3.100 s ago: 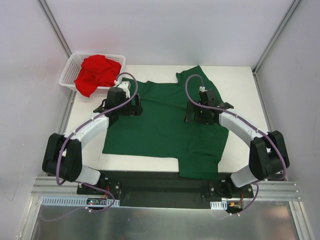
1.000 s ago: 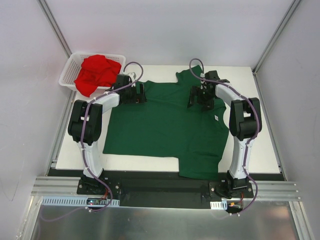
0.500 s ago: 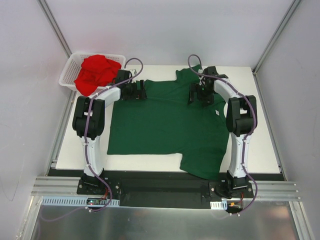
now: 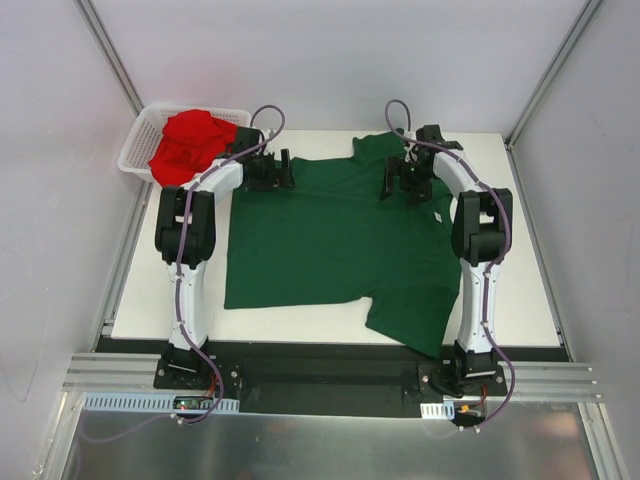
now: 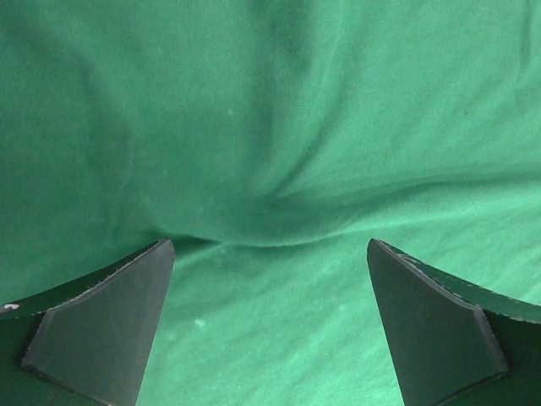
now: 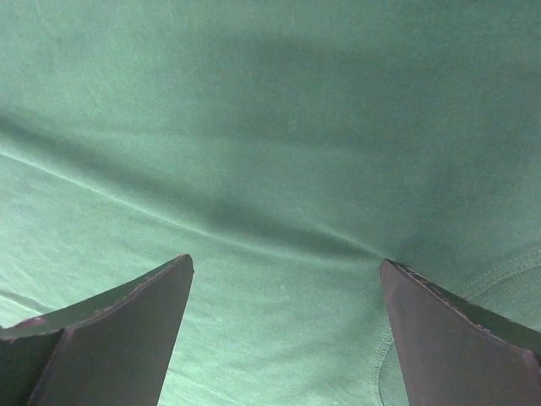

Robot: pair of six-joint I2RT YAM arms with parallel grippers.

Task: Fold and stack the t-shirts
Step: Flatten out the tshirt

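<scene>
- Left gripper (image 5: 269, 247): jaws spread wide, holding nothing. Both fingertips (image 5: 127, 321) sit low over the dark green t-shirt (image 4: 330, 240), and a soft crease in the cloth runs between them.
- Right gripper (image 6: 286, 260): jaws also wide apart and holding nothing, with green cloth filling the gap. A seam shows beside the right fingertip.
- In the top view, both grippers are at the far edge of the green t-shirt, the left one at its far left corner and the right one at its far right.
- The green t-shirt lies spread nearly flat on the white table (image 4: 520, 270). One flap points far, and another at the near right reaches the table's near edge.
- The red t-shirt (image 4: 190, 145) is crumpled in a heap in the white mesh basket (image 4: 130, 160), at the far left corner just beside the left gripper.
</scene>
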